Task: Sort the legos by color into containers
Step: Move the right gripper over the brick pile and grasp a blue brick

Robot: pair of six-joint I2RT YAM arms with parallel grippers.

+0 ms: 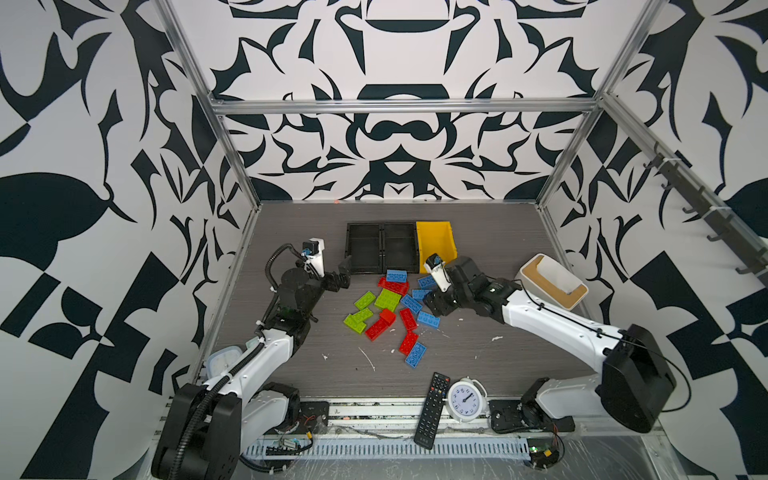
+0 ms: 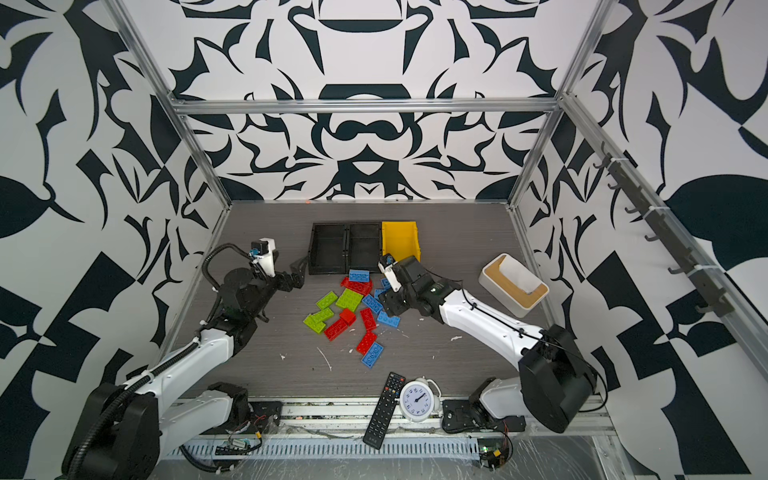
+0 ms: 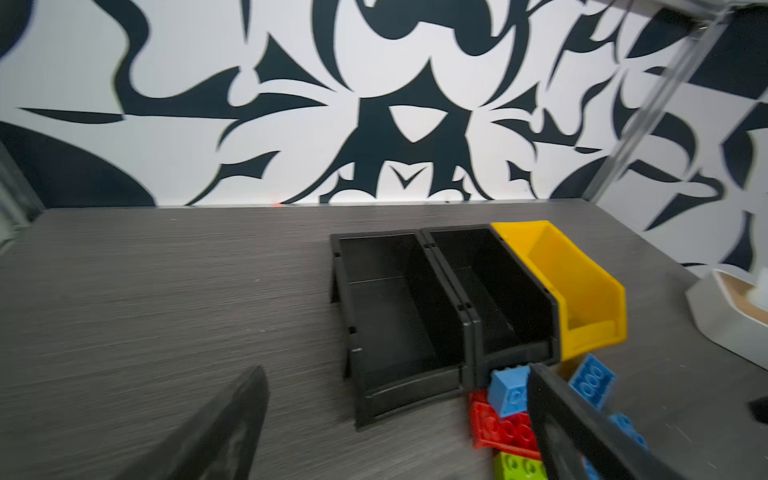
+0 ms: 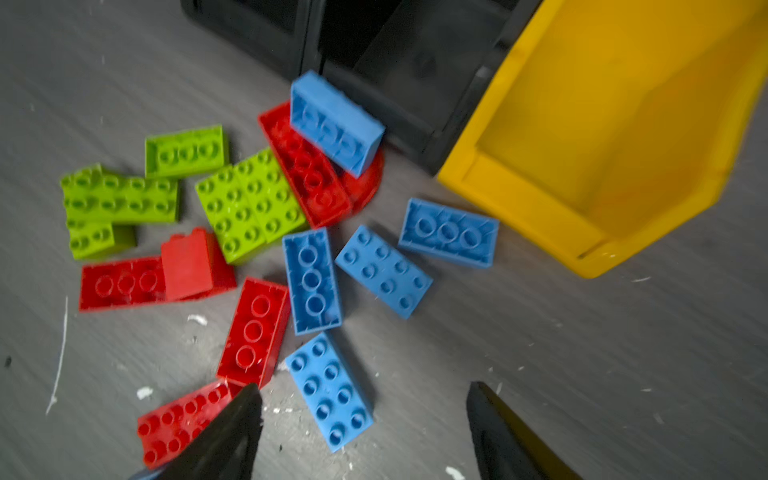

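Legos (image 1: 388,299) are lying mixed mid-table; the black trays (image 1: 381,249) and yellow bin (image 1: 451,243) are sitting empty at their twelve o'clock. The right gripper (image 4: 363,388) is hovering part-open and empty over the blue ones, likely choosing one. The left gripper (image 3: 397,369) is hanging wide open, empty, at ten o'clock. Grey woodgrain tabletop (image 1: 498,249) is carrying white flecks (image 1: 368,359); patterned walls (image 1: 395,158) are enclosing it.

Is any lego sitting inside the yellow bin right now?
No, the yellow bin shows only its bare floor, with the legos lying outside on the table.

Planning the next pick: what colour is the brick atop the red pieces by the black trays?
Blue. That brick shows best in the right wrist view.
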